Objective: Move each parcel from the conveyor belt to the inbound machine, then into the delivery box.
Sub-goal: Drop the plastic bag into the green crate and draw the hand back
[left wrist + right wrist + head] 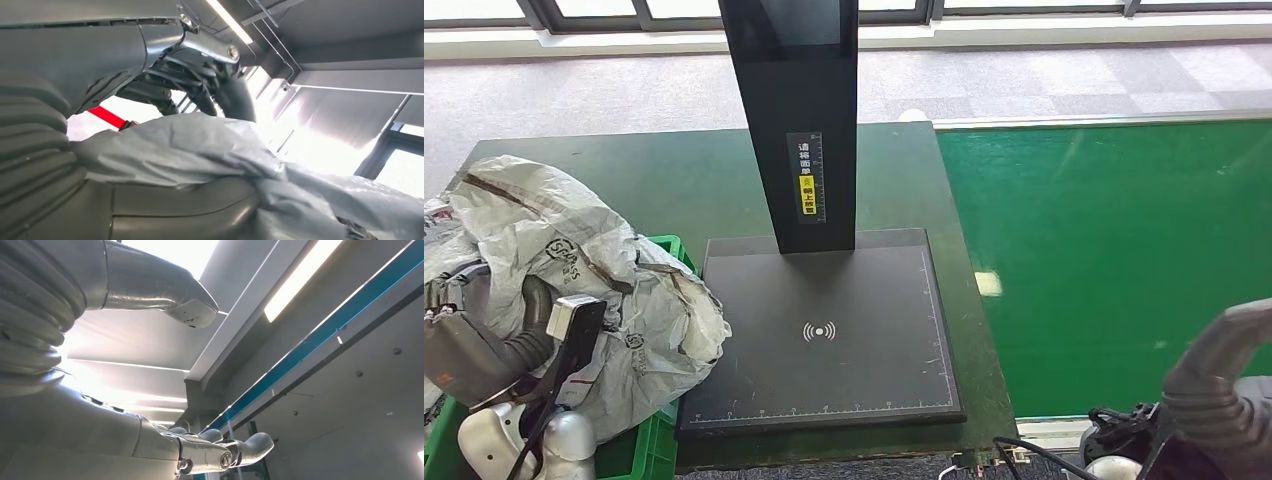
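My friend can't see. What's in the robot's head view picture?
The left hand holds a crinkly white parcel over a green box. Beside it is a black scanner plate, then an empty green conveyor belt.

At lower left of the frame we see a crumpled white parcel [574,290] over our green delivery box [656,440]; the black inbound machine [824,330] (its column rising to the top edge) fills the centre, the green conveyor belt [1114,260] the right.

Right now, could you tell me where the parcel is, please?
In the head view the grey plastic-wrapped parcel is at the far left, held by the left hand over the green delivery box, just left of the inbound machine's black platform.
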`<state>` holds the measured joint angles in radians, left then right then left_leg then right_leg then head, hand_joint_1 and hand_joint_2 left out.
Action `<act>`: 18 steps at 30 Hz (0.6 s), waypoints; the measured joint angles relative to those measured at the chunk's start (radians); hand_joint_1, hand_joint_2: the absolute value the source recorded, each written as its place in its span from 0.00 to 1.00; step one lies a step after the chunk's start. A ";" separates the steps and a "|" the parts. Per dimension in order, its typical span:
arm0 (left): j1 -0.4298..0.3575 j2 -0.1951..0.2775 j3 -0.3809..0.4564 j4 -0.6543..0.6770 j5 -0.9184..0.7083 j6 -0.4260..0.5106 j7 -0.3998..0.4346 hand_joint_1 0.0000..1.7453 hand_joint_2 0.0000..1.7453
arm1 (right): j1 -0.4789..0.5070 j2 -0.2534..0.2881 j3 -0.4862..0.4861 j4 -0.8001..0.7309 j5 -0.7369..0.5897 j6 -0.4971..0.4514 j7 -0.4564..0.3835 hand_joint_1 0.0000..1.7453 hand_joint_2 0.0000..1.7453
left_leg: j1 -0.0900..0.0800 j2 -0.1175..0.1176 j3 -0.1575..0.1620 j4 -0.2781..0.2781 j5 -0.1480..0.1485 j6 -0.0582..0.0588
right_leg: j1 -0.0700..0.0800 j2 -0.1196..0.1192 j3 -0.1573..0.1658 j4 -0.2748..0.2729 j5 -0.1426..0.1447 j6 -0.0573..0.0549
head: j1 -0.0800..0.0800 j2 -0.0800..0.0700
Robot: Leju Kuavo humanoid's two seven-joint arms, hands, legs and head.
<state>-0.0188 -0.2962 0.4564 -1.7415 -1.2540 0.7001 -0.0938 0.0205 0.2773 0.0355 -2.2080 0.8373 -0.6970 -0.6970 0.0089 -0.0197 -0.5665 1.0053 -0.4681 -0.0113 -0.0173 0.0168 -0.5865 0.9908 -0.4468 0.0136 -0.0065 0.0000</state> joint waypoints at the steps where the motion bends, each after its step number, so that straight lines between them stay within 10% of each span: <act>1: 0.000 0.000 0.000 -0.001 0.000 0.000 -0.001 0.00 0.00 | 0.000 0.000 0.000 0.000 0.000 0.000 0.000 0.00 1.00 | 0.000 0.000 0.000 0.000 0.000 0.000 | 0.000 0.000 0.000 0.000 0.000 0.000 | 0.000 0.000; 18: 0.004 -0.002 0.019 -0.030 0.117 0.000 -0.107 0.00 0.00 | 0.000 0.000 0.000 0.001 0.003 0.000 0.000 0.00 1.00 | 0.000 0.000 0.000 0.000 0.000 0.000 | 0.000 0.000 0.000 0.000 0.000 0.000 | 0.000 0.000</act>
<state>-0.0151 -0.2979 0.4750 -1.7714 -1.1368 0.7000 -0.2004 0.0204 0.2773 0.0355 -2.2073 0.8404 -0.6970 -0.6970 0.0090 -0.0197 -0.5665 1.0053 -0.4681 -0.0113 -0.0173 0.0168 -0.5865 0.9909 -0.4468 0.0136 -0.0065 0.0000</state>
